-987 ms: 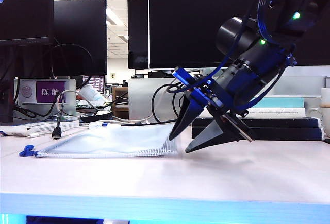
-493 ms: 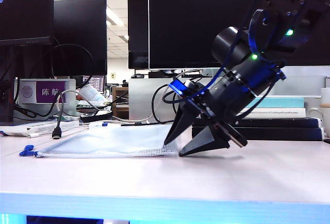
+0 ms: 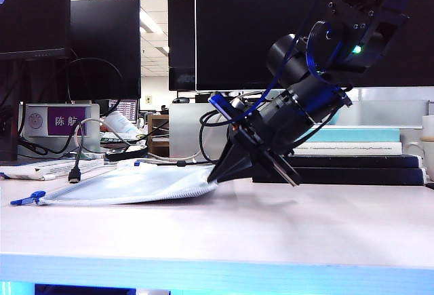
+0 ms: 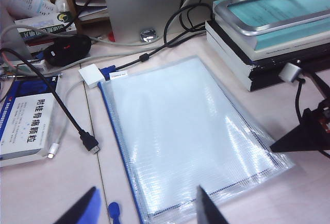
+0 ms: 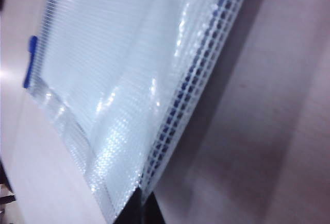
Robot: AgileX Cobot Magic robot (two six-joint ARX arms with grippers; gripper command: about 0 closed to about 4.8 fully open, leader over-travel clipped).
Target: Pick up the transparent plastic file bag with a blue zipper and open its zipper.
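The file bag (image 3: 129, 185) lies flat on the white table, a clear grid-mesh pouch. In the exterior view my right gripper (image 3: 215, 177) comes down from the right and is shut on the bag's right-hand corner, which is raised slightly. Its black fingertips (image 5: 138, 209) pinch the bag's edge (image 5: 118, 74). The zipper (image 4: 117, 149) runs along the bag's blue edge, and its blue pull tab (image 4: 114, 211) lies on the table at the far end (image 3: 22, 199) from that grip. My left gripper (image 4: 145, 212) hovers open over that zipper corner, holding nothing, and is out of the exterior view.
A stack of books (image 3: 352, 156) with a metal stand sits just behind the right gripper. A black cable with a plug (image 4: 88, 141), a white adapter (image 4: 91, 75) and a blue-and-white box (image 4: 26, 123) lie beside the zipper edge. Monitors stand at the back.
My right gripper moved left and down, then shut on the bag's corner. The bag slid left a little and bulged upward. Its pull tab shifted left too.
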